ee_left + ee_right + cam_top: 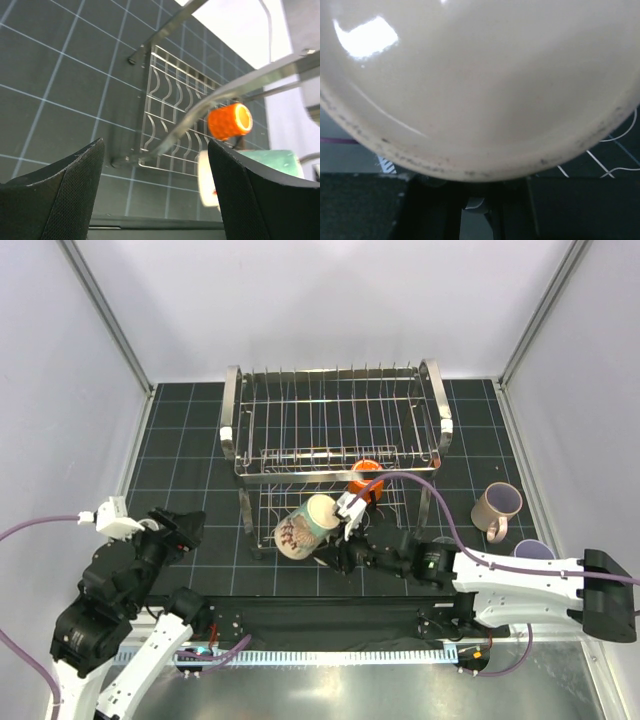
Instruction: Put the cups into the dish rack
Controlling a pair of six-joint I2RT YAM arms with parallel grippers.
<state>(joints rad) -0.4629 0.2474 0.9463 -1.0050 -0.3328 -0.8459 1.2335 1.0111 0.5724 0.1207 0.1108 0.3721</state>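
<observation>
By rack (pixel 300 472), right claw (pixel 342 530) around mug (pixel 298 532)

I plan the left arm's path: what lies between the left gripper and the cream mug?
In the top view: bare black mat, then the dish rack's lower left end frame.

The cream mug (pixel 480 75) fills the right wrist view, blurred and cropped; the right arm (pixel 520 576) half hides the lavender tumbler (pixel 531 548).

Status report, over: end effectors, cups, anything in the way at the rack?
Left end effector open, empty. Right end effector shut on cream mug at dish rack lower tier. Orange cup close beside it, tight spot.
</observation>
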